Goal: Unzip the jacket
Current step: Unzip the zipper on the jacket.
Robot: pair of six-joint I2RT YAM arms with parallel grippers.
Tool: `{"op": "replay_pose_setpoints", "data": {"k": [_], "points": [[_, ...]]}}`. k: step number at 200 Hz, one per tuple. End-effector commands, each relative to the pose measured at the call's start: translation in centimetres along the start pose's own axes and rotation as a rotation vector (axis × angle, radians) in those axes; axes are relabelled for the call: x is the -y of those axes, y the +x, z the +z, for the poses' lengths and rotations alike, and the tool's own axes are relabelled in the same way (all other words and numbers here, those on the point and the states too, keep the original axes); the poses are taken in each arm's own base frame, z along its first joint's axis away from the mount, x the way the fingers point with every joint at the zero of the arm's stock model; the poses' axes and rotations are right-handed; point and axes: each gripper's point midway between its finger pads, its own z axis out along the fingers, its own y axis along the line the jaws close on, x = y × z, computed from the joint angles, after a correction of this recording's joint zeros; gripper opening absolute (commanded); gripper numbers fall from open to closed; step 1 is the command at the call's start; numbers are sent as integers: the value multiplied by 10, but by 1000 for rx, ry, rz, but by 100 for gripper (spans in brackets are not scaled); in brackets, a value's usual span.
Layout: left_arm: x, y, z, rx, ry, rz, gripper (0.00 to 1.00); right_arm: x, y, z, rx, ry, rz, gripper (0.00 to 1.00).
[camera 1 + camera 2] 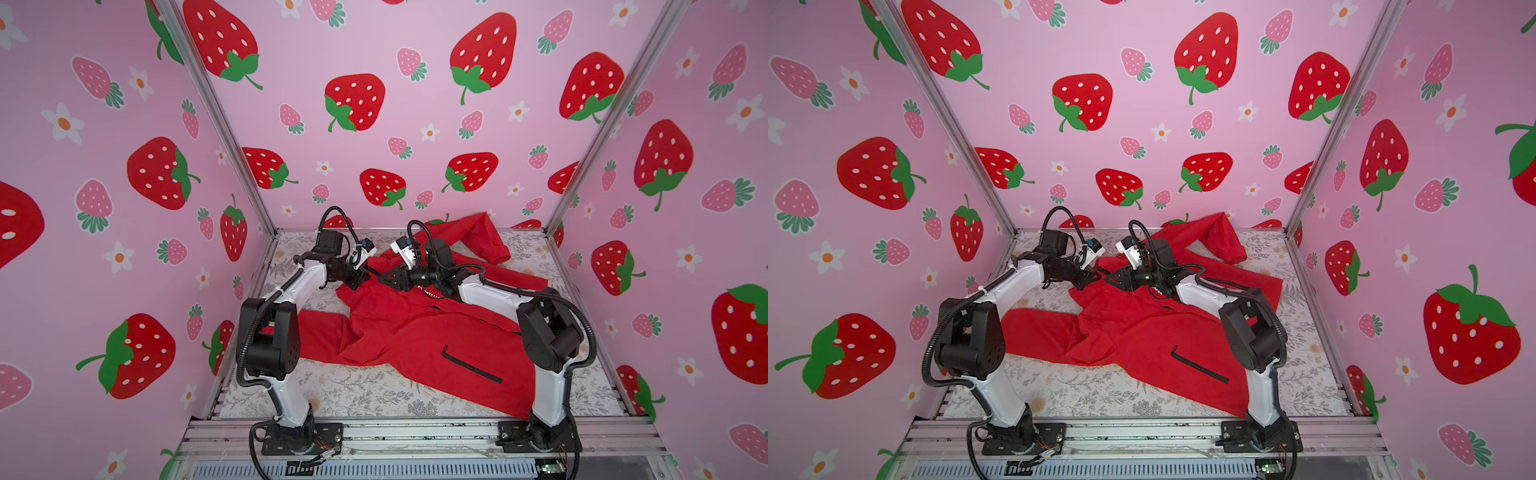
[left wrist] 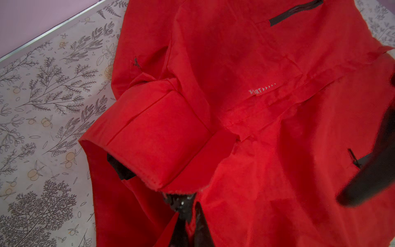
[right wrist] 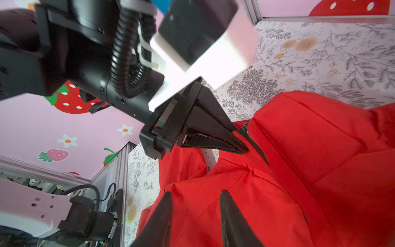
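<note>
My left arm (image 1: 305, 276) and right arm (image 1: 488, 294) bend inward, meeting toward 12 o'clock over the jacket (image 1: 415, 332) spread across the bench (image 1: 353, 395). The left jaws clench its fabric; the right jaws hang parted.

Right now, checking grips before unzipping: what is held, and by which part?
The left gripper pinches the jacket at its collar edge, by the front opening. The right gripper is open, holding nothing.

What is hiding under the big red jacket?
The jacket lies spread on the flowery table cover, which shows beside it. Whether anything else is underneath cannot be seen, because the red cloth covers that part.
</note>
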Motion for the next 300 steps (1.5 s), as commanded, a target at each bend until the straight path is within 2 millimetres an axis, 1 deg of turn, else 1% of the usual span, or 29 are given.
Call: {"op": "replay_pose_setpoints", "data": {"k": [1, 13, 39, 63, 76, 106, 133, 157, 182, 199, 249, 300], "points": [[4, -9, -4, 17, 19, -4, 0, 12, -7, 11, 55, 48, 25, 36], [4, -10, -4, 19, 22, -13, 0, 18, -9, 15, 73, 54, 38, 35], [5, -10, -4, 18, 25, -10, 0, 31, -5, 27, 80, 61, 60, 34], [5, -10, -5, 17, 24, -8, 0, 41, -8, 31, 96, 78, 48, 34], [5, -9, -5, 15, 25, -8, 0, 46, -11, 31, 103, 87, 46, 34], [6, -9, -5, 14, 26, -4, 0, 63, -20, 24, 131, 131, 44, 38], [9, -10, -6, 22, 43, 9, 0, 70, -26, 23, 132, 130, 26, 40], [16, -12, -8, 42, 66, 42, 0, 62, -27, 28, 132, 50, -16, 41], [17, -15, -11, 62, 57, 64, 0, 50, -24, 33, 123, -41, -44, 41], [16, -15, -12, 59, 55, 63, 0, 49, -20, 33, 113, -58, -52, 41], [17, -16, -14, 60, 53, 72, 0, 42, -19, 32, 102, -92, -102, 41], [24, -17, -20, 89, 55, 147, 0, 40, -9, 34, 57, -162, -211, 42]]}}
